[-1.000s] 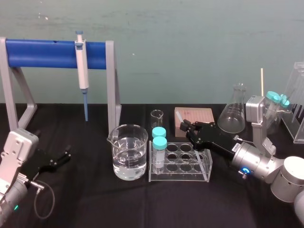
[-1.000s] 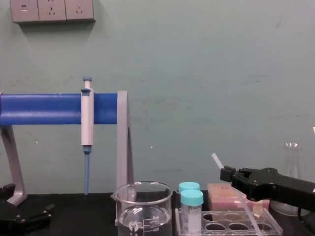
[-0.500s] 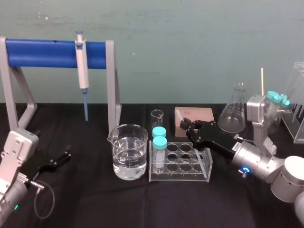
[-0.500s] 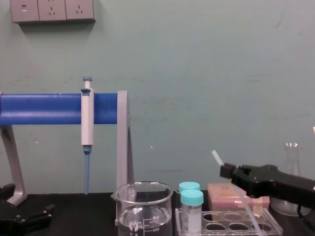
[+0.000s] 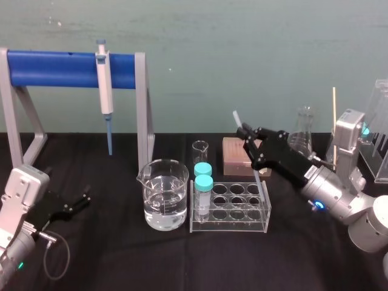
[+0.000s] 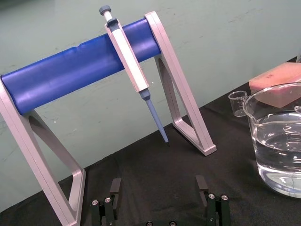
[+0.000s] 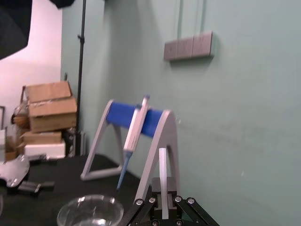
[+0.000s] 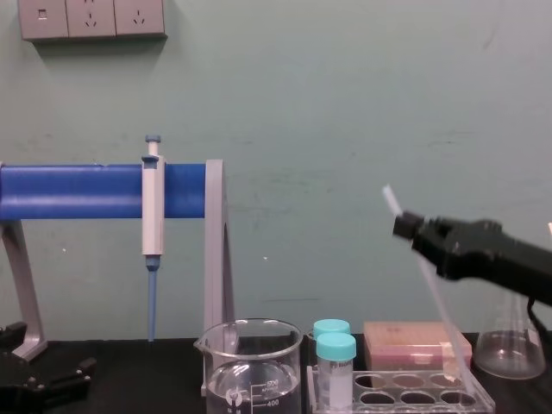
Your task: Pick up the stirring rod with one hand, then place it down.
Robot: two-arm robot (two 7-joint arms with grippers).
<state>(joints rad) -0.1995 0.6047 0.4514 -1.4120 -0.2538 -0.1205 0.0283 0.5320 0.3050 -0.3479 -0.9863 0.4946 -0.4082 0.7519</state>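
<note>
My right gripper [image 5: 248, 136] is shut on the stirring rod [image 5: 237, 116], a thin translucent whitish rod. It holds the rod above the table, over the far side of the clear tube rack [image 5: 230, 208]. In the chest view the stirring rod [image 8: 435, 293] slants from a short tip above the right gripper [image 8: 404, 226] down toward the rack's right end. The right wrist view shows the stirring rod [image 7: 162, 169] standing up from between the closed jaws. My left gripper [image 5: 80, 200] rests parked at the lower left; its fingers [image 6: 115, 187] stand apart with nothing between them.
A glass beaker [image 5: 163, 194] of water stands left of the rack, which holds two teal-capped tubes [image 5: 203, 182]. A pink block [image 5: 233, 154] and a conical flask [image 5: 303, 130] sit behind. A white-and-blue pipette [image 5: 105, 85] hangs on the blue stand [image 5: 57, 60] at the back left.
My right gripper has risen and drawn back to the right with the rod in it, so the rod now sits higher above the rack. The left arm has not moved.
</note>
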